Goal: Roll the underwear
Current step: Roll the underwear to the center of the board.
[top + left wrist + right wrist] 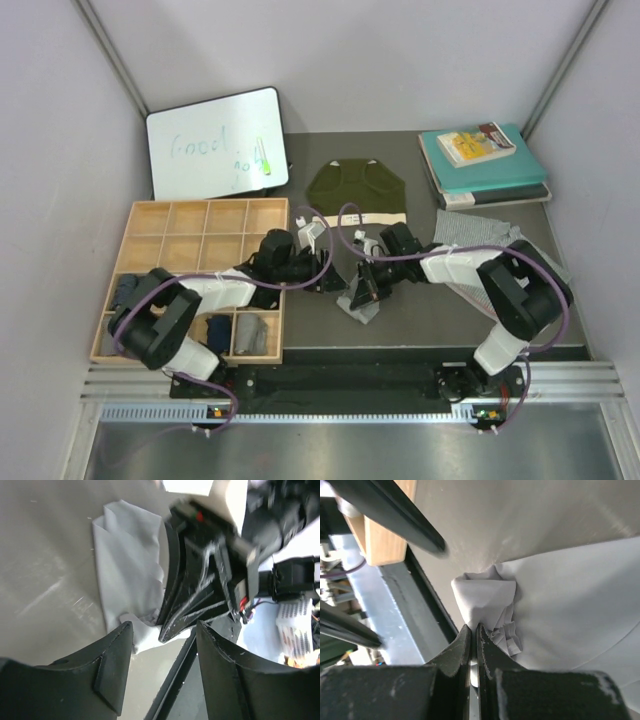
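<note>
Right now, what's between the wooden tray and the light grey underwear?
The left gripper, jaws apart, hangs over the dark table there, with the wooden tray on one side and the light grey underwear at its fingertips. The top view shows it.

Patterned underwear point(466, 228) partly hidden by R arm point(452, 266); whiteboard point(215, 140) txt unreadable.

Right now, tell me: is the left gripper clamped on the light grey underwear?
No: in the left wrist view the left gripper stands with jaws apart, the light grey underwear only beside one fingertip.
</note>
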Motion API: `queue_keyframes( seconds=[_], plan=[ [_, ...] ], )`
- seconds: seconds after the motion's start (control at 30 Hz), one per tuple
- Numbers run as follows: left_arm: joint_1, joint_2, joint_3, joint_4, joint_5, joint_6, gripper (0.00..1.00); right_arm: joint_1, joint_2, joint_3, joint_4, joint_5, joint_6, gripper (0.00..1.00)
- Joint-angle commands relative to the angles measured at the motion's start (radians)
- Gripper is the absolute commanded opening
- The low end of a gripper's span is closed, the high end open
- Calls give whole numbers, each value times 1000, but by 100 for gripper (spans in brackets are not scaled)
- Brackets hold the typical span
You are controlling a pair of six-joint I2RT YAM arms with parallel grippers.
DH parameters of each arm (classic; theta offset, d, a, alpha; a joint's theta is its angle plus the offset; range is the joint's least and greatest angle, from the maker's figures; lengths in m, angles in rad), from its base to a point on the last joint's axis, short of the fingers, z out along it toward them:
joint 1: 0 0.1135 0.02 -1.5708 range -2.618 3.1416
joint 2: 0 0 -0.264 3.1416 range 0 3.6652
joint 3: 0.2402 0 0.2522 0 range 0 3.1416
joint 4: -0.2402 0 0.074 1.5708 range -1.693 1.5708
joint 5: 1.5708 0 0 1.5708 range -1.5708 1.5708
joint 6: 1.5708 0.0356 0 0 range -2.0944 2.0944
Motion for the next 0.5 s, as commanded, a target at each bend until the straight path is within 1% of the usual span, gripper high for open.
queue_keyframes(
  seconds=[0.0,0.13,0.47],
  plan=[
    [-18,79,-29,244,73,-17,59,-49,38,91,-58,-118,-60,0],
    [-21,135,-22,279,46,-11,60,-90,84,106,-61,-166,-73,0],
    [-29,204,-22,325,27,-16,58,-148,138,118,-76,-173,-105,0]
  ],
)
